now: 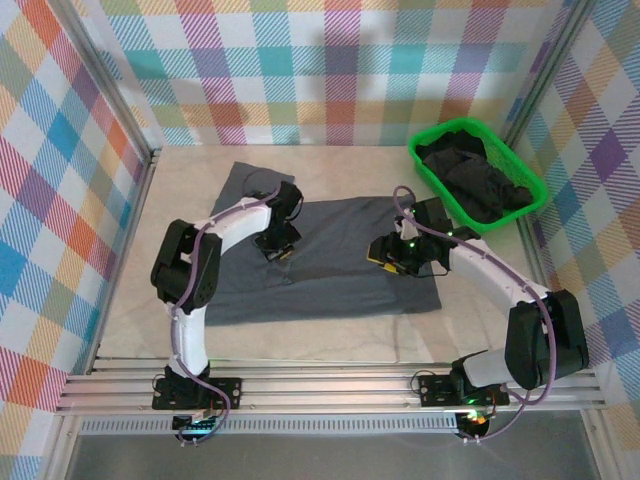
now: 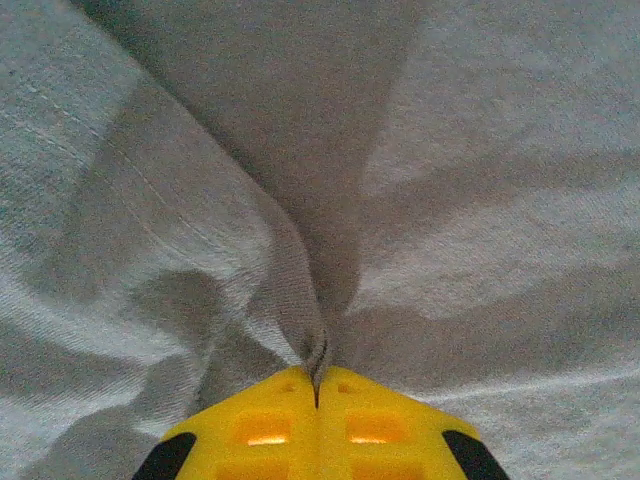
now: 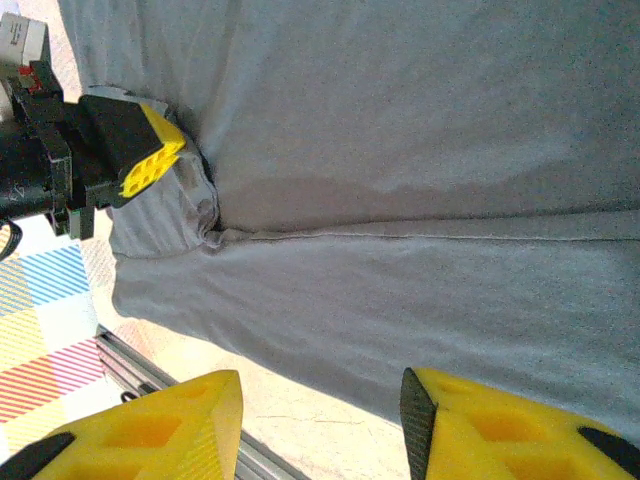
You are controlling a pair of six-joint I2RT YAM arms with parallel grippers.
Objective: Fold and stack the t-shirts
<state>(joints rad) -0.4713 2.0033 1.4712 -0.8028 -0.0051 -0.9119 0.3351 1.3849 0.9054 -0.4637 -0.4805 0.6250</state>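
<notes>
Top external: slate blue-grey tee [image 1: 330,270] lies spread flat mid-table, one sleeve sticking out far-left, cloth puckered round the left gripper [image 1: 278,248]. On left wrist cam I see that claw's yellow fingertips [image 2: 270,425] pressed together w/ a ridge of the fabric pinched between them, creases fanning out from the pinch. Right gripper [image 3: 320,385] on right wrist cam: fingers apart, nothing between them, hanging over the middle of the tee's right part. A stitched line runs across the cloth ahead of it. Dark tees [image 1: 475,180] sit heaped in the green basket [image 1: 530,185], far-right corner, close to the blue tee's far-right corner but not touching. Edges: near hem fairly straight, w/ a strip of bare table [image 1: 320,340] between it and the rail. More bare table left of the tee and beyond it to the back wall. Both arms well apart over the cloth.
</notes>
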